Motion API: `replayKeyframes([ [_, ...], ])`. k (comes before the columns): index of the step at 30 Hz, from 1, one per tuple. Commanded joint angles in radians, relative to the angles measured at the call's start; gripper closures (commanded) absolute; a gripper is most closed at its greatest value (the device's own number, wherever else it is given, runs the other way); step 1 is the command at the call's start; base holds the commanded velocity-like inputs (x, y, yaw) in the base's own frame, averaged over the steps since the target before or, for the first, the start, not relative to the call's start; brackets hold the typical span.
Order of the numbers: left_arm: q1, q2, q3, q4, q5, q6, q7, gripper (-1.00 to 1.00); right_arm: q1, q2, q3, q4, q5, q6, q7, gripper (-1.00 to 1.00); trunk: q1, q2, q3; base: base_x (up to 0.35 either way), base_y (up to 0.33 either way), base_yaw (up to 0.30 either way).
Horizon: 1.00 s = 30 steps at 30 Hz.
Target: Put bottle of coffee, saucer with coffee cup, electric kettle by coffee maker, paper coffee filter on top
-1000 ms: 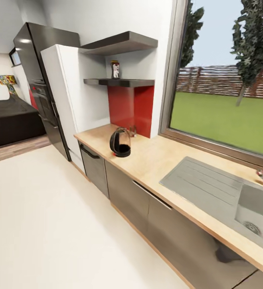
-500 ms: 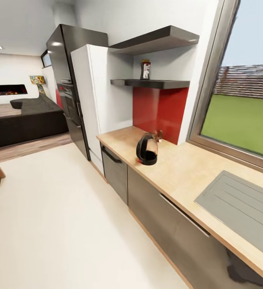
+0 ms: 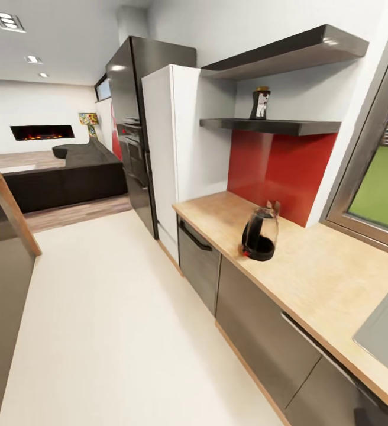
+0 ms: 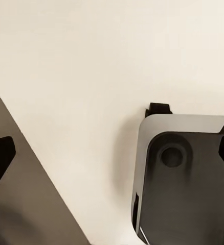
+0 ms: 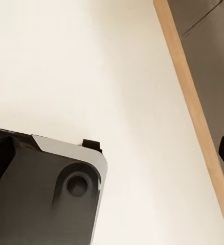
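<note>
Well beyond both grippers: kettle (image 3: 259, 235) on countertop (image 3: 312, 278), bottle (image 3: 260, 103) up on shelf (image 3: 271, 125), awaiting fetching. Cannot tell either gripper's opening; both aimed floorward.

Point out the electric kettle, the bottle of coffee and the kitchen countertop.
electric kettle (image 3: 259, 235), head view, on its glass body.
bottle of coffee (image 3: 260, 104), head view, middle of the jar on the shelf.
kitchen countertop (image 3: 312, 278), head view, bare worktop surface.
</note>
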Motion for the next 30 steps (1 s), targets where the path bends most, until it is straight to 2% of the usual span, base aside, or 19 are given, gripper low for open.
replayKeyframes([
  [1,0.0,0.0,-0.008,-0.001,0.007,0.0,0.004,-1.0,-0.001,0.0,-0.004,0.001,0.01,-0.003,-0.001,-1.0,0.001,-0.002,-0.002,0.316,0.132,0.04],
  [15,0.0,0.0,-0.008,0.001,0.008,-0.002,0.004,-1.0,-0.001,0.0,-0.007,0.001,0.01,-0.003,-0.002,-1.0,0.001,-0.002,-0.002,0.327,0.119,0.005],
  [30,0.0,0.0,-0.009,0.001,0.007,-0.002,0.004,-1.0,-0.001,0.0,-0.007,-0.004,0.01,-0.003,0.002,-1.0,0.001,-0.002,-0.002,0.292,0.221,0.0],
])
